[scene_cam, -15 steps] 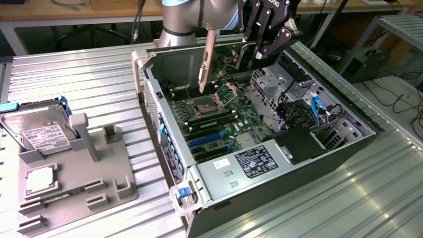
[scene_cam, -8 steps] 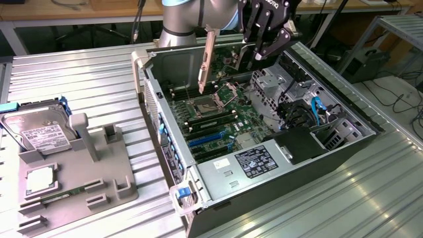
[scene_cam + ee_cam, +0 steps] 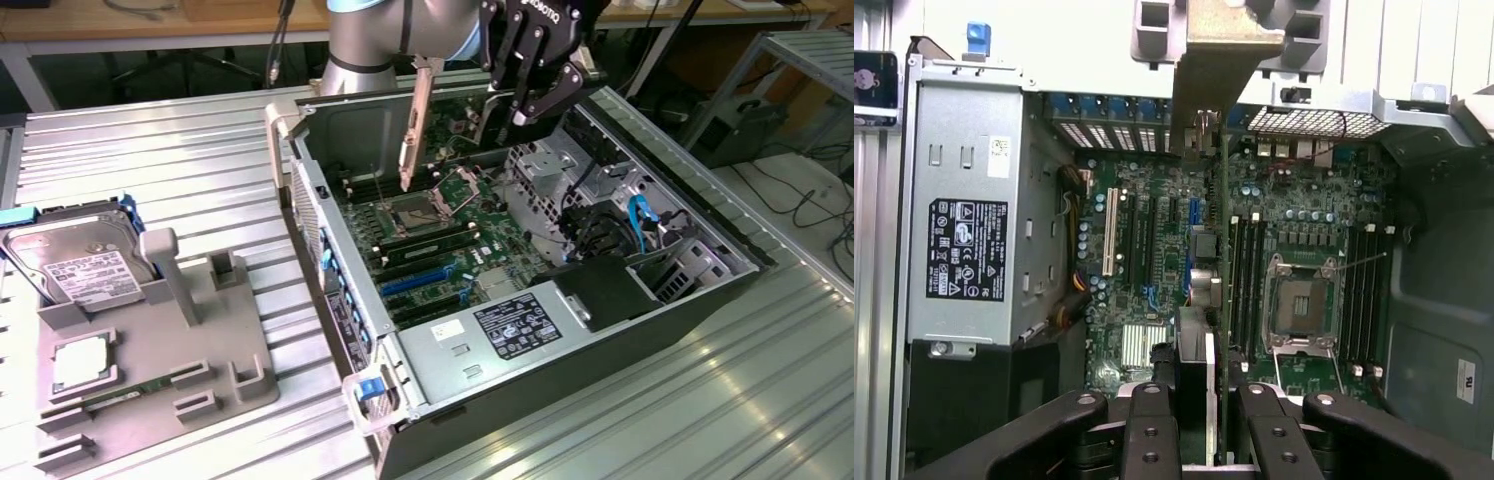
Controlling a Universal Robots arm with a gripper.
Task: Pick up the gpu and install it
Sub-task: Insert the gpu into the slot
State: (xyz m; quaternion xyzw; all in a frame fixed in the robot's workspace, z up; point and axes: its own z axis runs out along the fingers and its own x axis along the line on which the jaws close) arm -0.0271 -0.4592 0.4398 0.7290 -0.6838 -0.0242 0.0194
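Observation:
My gripper (image 3: 530,108) hangs over the open computer case (image 3: 320,250), shut on the gpu (image 3: 416,130). The card is on edge, and its silver end bracket points down toward the motherboard (image 3: 441,225) without touching it. From the wrist, the gpu (image 3: 1194,365) appears edge-on between my two black fingers (image 3: 1151,430), gripper (image 3: 1212,432), with the bracket at the far end by the case's rear wall. The blue expansion slots (image 3: 420,285) lie below, toward the power supply; the wrist view has them as slots (image 3: 1154,240) beside the card's edge.
The silver power supply (image 3: 514,325) fills the case's near end, and drive cages with blue cables (image 3: 627,225) line its right side in the exterior view. On the exterior view's left, a grey fixture (image 3: 214,370) holds a hard drive (image 3: 80,270) and a memory stick (image 3: 127,395).

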